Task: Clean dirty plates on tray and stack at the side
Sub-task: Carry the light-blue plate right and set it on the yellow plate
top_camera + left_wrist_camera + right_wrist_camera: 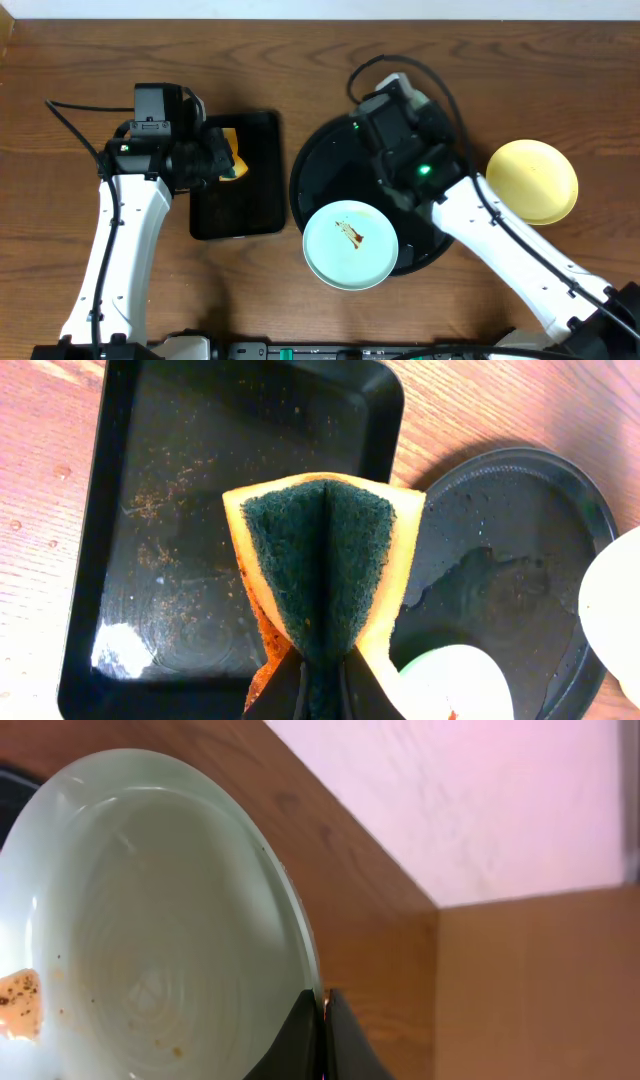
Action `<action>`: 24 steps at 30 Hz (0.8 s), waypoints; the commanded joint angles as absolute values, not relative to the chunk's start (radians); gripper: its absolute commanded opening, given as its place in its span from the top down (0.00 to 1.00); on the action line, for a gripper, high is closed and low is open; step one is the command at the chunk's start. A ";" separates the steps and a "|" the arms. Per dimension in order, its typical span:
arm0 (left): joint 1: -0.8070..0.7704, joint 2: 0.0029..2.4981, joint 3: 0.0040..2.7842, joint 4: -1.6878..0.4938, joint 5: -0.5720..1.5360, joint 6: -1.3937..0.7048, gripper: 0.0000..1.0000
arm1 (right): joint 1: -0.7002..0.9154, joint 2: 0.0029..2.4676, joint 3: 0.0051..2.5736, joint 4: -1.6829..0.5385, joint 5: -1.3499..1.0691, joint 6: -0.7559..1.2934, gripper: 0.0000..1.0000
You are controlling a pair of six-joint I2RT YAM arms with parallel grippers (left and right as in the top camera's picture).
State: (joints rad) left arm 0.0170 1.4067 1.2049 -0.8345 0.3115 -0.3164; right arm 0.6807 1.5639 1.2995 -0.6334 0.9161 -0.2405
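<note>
The mint plate (350, 245) is at the tray's (320, 170) near rim, overhanging it toward the robot. The right gripper (322, 1005) is clamped on another plate's edge, one finger on each face. A brown smear (352, 233) sits near the mint plate's middle, so this one is not cleaned yet. Whether it rests on the tray or is lifted off it, I cannot tell.

The rest of the tray is bare, with a wet sheen and no other plate on it. Right of the tray, off it on the table, sits the yellow plate (532, 178), which looks clean. A second rim seems to show beneath it, but I cannot be sure.

Left of the tray, the left gripper (322, 660) pinches a folded sponge (320, 560), green side out, above the small tray (170, 560).

I judge the job well along. What remains is wiping the mint plate and stacking it on the pile at the right.
</note>
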 commanded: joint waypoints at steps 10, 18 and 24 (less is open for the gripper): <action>0.021 1.396 1.202 -0.838 0.314 -0.307 0.92 | 0.714 1.556 1.305 -0.598 1.061 -0.327 0.99; 0.021 1.396 1.202 -0.838 0.314 -0.307 0.92 | 0.716 1.556 1.305 -0.597 1.061 -0.304 0.99; 0.021 1.396 1.202 -0.838 0.314 -0.307 0.92 | 0.615 1.556 1.305 -0.638 0.973 -0.107 0.99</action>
State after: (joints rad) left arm 0.0170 1.4067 1.2049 -0.8341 0.3115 -0.3164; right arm 0.6697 1.5639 1.2999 -0.6239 1.0046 -0.2363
